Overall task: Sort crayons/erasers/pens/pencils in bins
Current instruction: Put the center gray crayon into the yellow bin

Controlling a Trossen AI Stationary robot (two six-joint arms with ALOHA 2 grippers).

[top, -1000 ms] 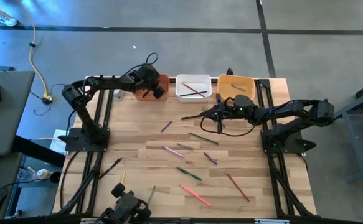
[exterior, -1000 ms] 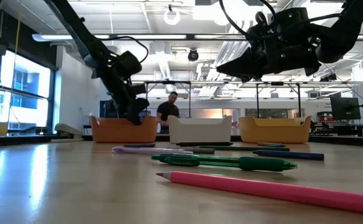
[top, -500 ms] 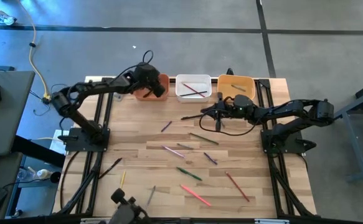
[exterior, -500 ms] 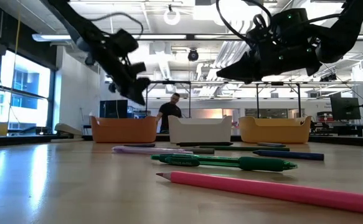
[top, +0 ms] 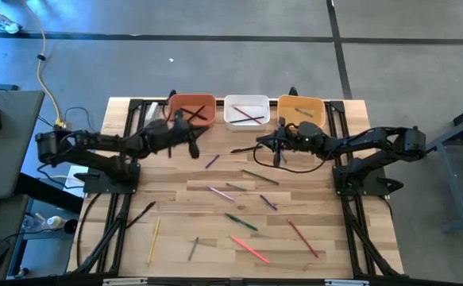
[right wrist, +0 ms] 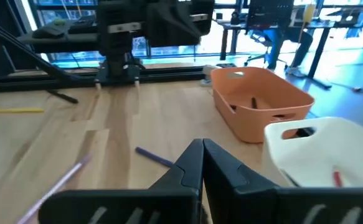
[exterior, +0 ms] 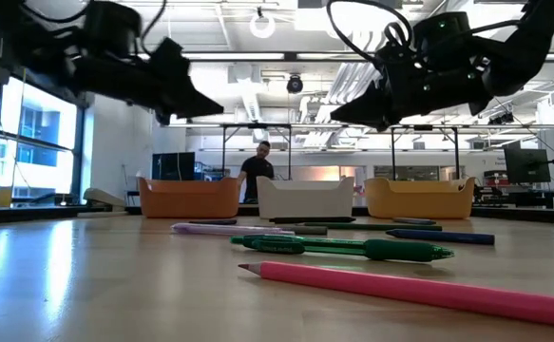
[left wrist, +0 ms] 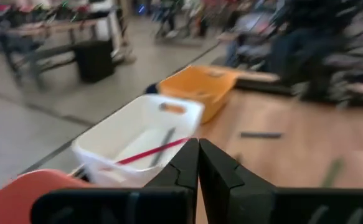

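High view gives us a pale wood-plank surface (top: 175,179) with three smooth rounded plastic bins along its 12 o'clock edge: terracotta bin (top: 191,107), white bin (top: 246,110), yellow-orange bin (top: 300,110). Thin sticks, the crayons and pens (top: 247,222), lie scattered from centre toward 6 o'clock; a few rest inside the bins. We see the left tool (top: 193,148) clenched and empty, just at 6 o'clock of the terracotta bin. The right tool (top: 260,144) is clenched too, empty, below the white bin.
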